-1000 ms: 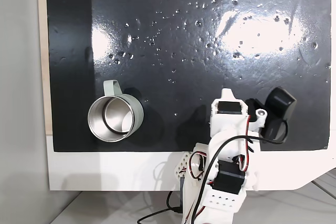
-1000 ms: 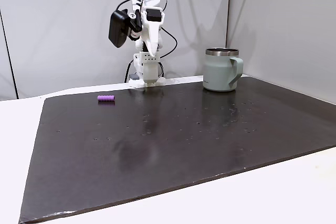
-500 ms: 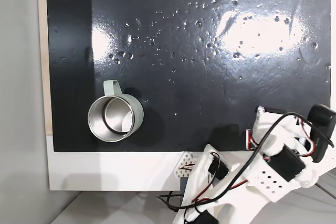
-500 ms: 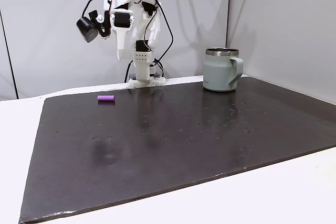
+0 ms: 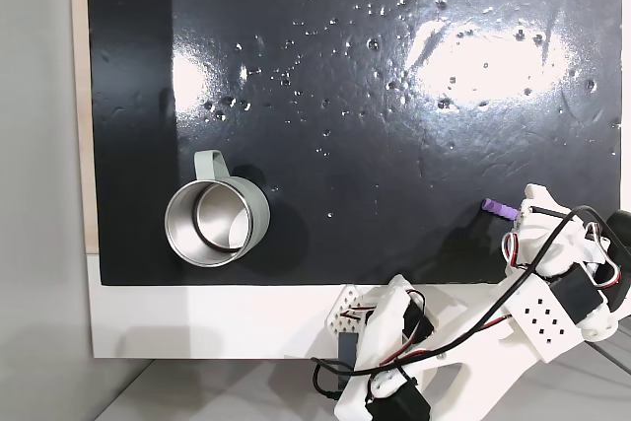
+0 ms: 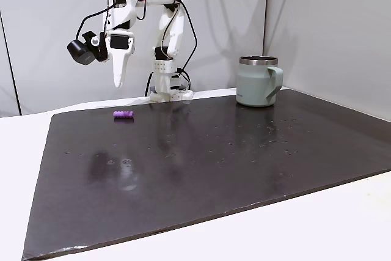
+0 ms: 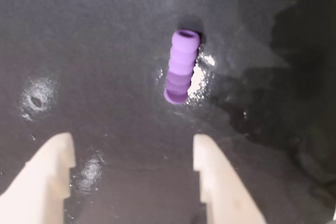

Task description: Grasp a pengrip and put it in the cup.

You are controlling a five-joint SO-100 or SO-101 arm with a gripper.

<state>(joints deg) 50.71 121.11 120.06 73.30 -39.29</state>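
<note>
The gripper (image 7: 134, 148) is seen spread wide in the wrist view, its two pale fingertips (image 7: 55, 153) set well apart with bare dark mat between them and nothing pinched. Just ahead of the fingertips, closer to the right-hand one, the purple ribbed pengrip (image 7: 181, 66) is seen lying on its side, its hollow end turned toward the camera and a bright wet-looking glint beside it.

In a fixed view from the front, the gripper (image 6: 116, 79) is held pointing down above the black mat (image 6: 201, 163), clear of the surface, and the pengrip (image 6: 123, 114) is found on the mat just below and slightly to the right of it, apart from the fingers. In a fixed view from above, the pengrip (image 5: 500, 210) is partly covered by the white arm (image 5: 552, 283), only one end being shown near the mat's lower right edge; whether the tips are directly over it cannot be told from there.

The sage-green steel-lined cup (image 6: 259, 81) is stood upright well away across the mat, handle to the right; from above, the cup (image 5: 216, 222) is seen at lower left with its handle toward the top.
</note>
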